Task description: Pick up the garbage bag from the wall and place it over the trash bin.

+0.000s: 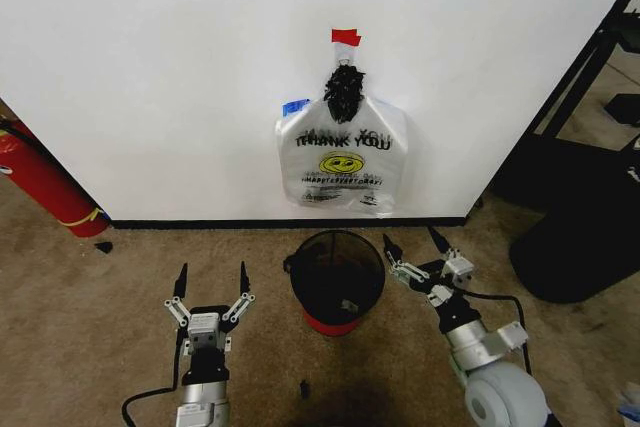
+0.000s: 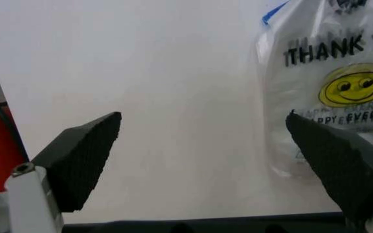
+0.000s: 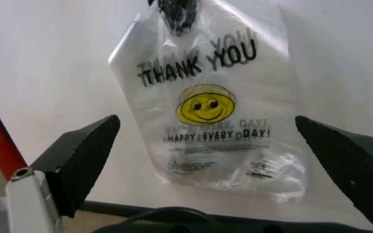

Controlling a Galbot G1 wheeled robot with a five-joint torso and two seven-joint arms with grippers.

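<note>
The garbage bag [image 1: 343, 159], a thin see-through whitish plastic bag printed with black "THANK YOU" lettering and a yellow smiley face, is seen hanging flat against the white wall [image 1: 150, 67], at about twelve o'clock from the trash bin [image 1: 337, 279]. Its gathered handle loops are bunched into a dark knot [image 1: 343, 90] just below a red tape strip [image 1: 346, 37] on the wall. The trash bin, a round black wire-mesh wastebasket with a red base, is stood on the brown carpet [image 1: 90, 317] directly beneath the bag, apart from it.

The left gripper [image 1: 211, 282] is held low at about nine o'clock from the bin, its fingers spread wide with nothing between them. The right gripper [image 1: 414, 250] is held at about three o'clock from the bin, near its rim, fingers likewise spread and empty. In both wrist views the bag [image 3: 212, 107] [image 2: 332, 82] is seen ahead of the parted fingers, untouched. A red fire extinguisher [image 1: 40, 179] is leaned at the wall, well apart at about ten o'clock.
</note>
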